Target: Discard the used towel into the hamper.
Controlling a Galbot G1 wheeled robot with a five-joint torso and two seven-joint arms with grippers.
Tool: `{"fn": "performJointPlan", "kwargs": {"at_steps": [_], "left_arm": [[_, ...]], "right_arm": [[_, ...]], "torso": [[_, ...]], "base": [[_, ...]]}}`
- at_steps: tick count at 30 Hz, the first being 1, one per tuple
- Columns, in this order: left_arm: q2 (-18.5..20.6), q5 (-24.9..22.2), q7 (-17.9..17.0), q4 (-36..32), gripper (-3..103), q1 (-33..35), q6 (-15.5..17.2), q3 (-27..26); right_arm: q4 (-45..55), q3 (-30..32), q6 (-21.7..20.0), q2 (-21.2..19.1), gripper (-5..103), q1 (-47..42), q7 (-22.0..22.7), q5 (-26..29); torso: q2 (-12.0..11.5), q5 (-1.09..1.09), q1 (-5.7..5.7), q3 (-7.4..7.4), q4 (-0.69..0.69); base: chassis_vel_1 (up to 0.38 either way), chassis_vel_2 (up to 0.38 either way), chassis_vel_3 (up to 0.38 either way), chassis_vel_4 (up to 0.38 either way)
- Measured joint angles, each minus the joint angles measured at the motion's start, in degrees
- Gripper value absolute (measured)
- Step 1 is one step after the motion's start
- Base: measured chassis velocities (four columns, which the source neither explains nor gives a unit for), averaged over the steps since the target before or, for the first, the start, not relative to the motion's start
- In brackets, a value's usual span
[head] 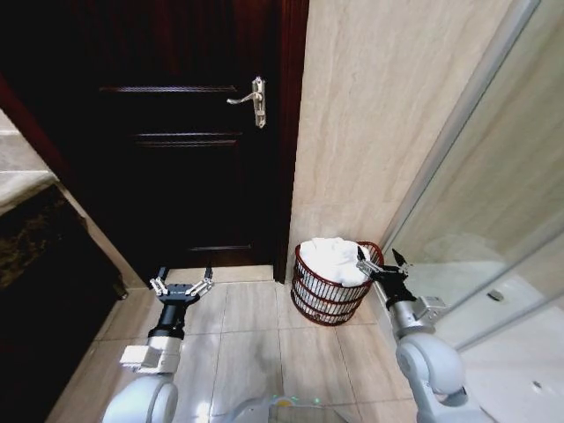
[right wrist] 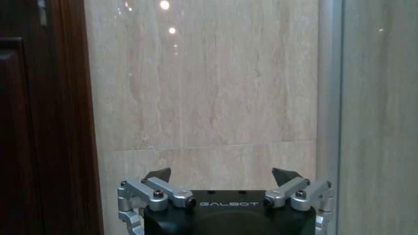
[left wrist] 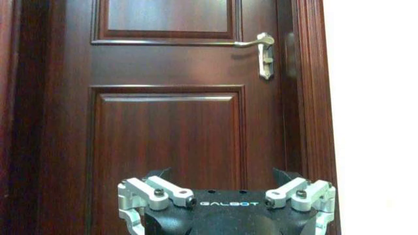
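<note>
Towel (head: 333,259), white, lies heaped in the hamper (head: 328,300) on the floor tiles beside the door (head: 189,141). Right claw (head: 381,264), released, hangs just beside the hamper's rim. Left arm extended toward the door, left claw (head: 182,285) spread wide, empty.

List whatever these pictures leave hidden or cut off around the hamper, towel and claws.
- Hamper, head view: its inside below the towel is covered by the towel; its right rim is hidden by the right claw.
- Towel: the part down in the hamper is hidden by its own top folds and the weave.
- Left claw, open over the floor: in the left wrist view its fingertips barely show against the dark door.
</note>
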Motion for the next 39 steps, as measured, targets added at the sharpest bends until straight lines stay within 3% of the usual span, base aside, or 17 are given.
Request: {"fn": "performJointPlan", "kwargs": {"at_steps": [10, 28, 39], "left_arm": [[0.47, -0.09, 0.3, 0.72, 100, -0.83, -0.04, 0.06], [0.23, -0.22, 0.12, 0.76, 100, -1.15, -0.38, 0.09], [-0.2, -0.17, -0.72, -0.26, 100, -1.13, 1.3, -0.09]], "right_arm": [[0.07, -0.95, -2.43, 0.18, 100, 0.29, 1.34, -0.1], [-0.76, -1.37, -2.92, -0.04, 100, 0.89, 2.15, 0.04], [-0.39, -0.89, -2.77, -0.25, 100, 0.61, 3.07, 0.76]], "torso": [[-0.12, 0.0, -0.05, -0.09, 0.0], [-0.23, 0.01, -0.08, -0.16, 0.0], [0.45, 0.0, 0.2, 0.22, -0.01]], "base": [[-0.084, 0.091, 0.091, -0.079], [-0.046, 0.042, 0.043, -0.041], [-0.016, 0.013, 0.017, -0.005]]}}
